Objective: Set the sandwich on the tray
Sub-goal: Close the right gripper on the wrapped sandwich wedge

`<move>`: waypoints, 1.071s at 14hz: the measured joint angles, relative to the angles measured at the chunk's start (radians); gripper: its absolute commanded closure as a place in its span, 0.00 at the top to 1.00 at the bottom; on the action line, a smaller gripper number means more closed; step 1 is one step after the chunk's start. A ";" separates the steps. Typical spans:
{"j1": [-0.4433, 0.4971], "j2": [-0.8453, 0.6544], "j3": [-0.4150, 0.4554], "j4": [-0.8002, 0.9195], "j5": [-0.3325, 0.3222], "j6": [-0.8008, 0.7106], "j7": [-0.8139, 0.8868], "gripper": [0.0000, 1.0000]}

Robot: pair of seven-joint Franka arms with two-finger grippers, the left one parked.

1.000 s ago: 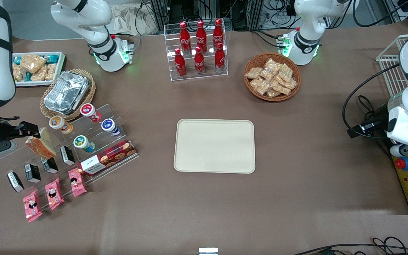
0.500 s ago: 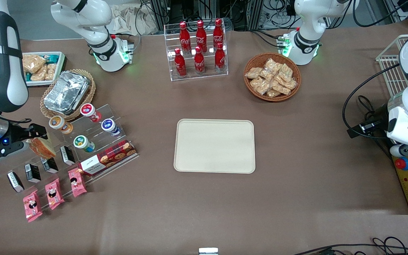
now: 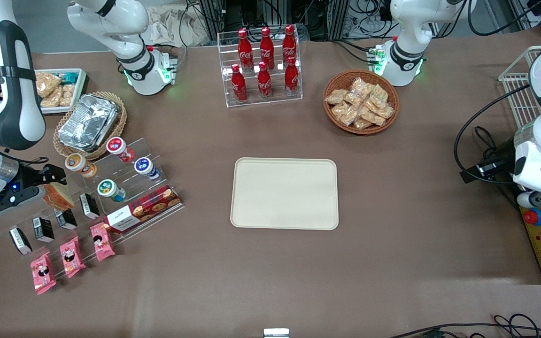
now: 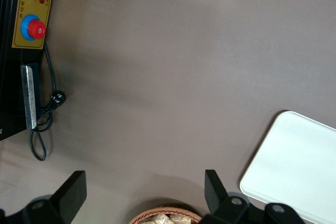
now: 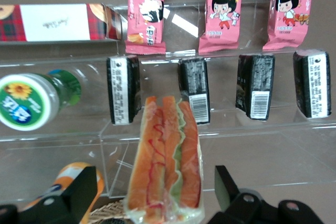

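Right now, nearest your front camera lie the pink snack packs (image 3: 71,258); above them, over the clear stepped rack (image 3: 87,188) at the working arm's end, your gripper (image 3: 47,185) hangs with fingers spread either side of the sandwich (image 5: 167,158). You'll see the tray (image 3: 284,193) sits bare mid-table, well apart from it.

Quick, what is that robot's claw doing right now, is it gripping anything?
Gripper: open, holding nothing, one finger either side of the sandwich on the clear display stand.
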 measured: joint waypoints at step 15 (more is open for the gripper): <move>-0.002 -0.004 0.016 0.138 -0.001 -0.141 -0.048 0.37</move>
